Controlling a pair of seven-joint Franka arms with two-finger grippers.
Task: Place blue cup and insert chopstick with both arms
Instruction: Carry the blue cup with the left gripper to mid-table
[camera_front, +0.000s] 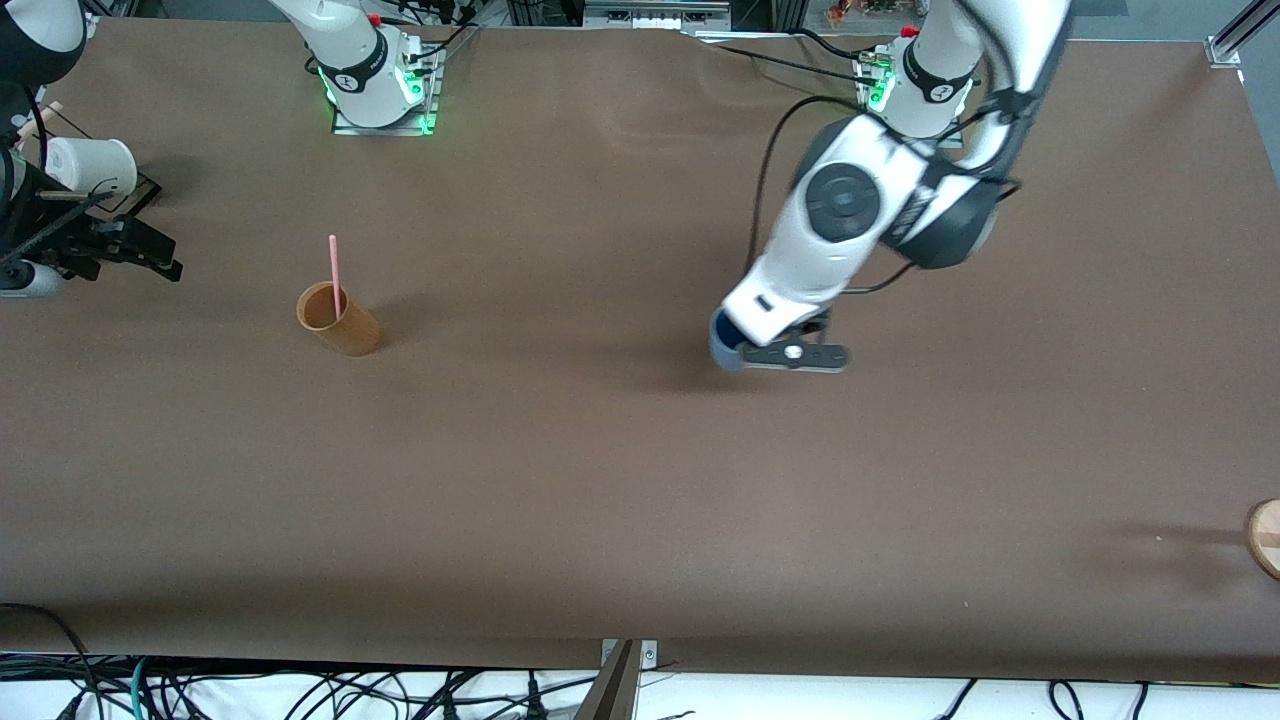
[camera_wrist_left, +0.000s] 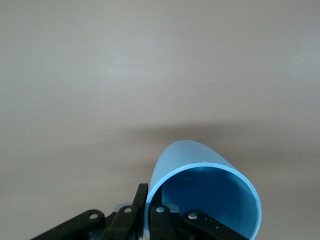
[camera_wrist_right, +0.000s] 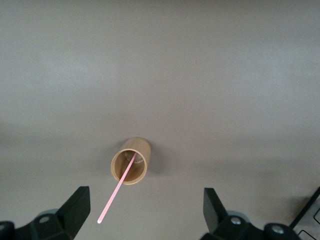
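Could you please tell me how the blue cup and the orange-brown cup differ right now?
The blue cup is pinched at its rim by the left hand; the orange-brown cup stands free on the table, toward the right arm's end. The orange-brown cup holds the pink chopstick; the blue cup is empty. Both are open-topped cups.

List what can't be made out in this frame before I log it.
- Blue cup: front view, mostly hidden under the left arm's wrist; its base is unseen.
- Blue cup's lower rim: left wrist view, cut off by the edge.
- Round wooden object: front view, cropped by the edge.
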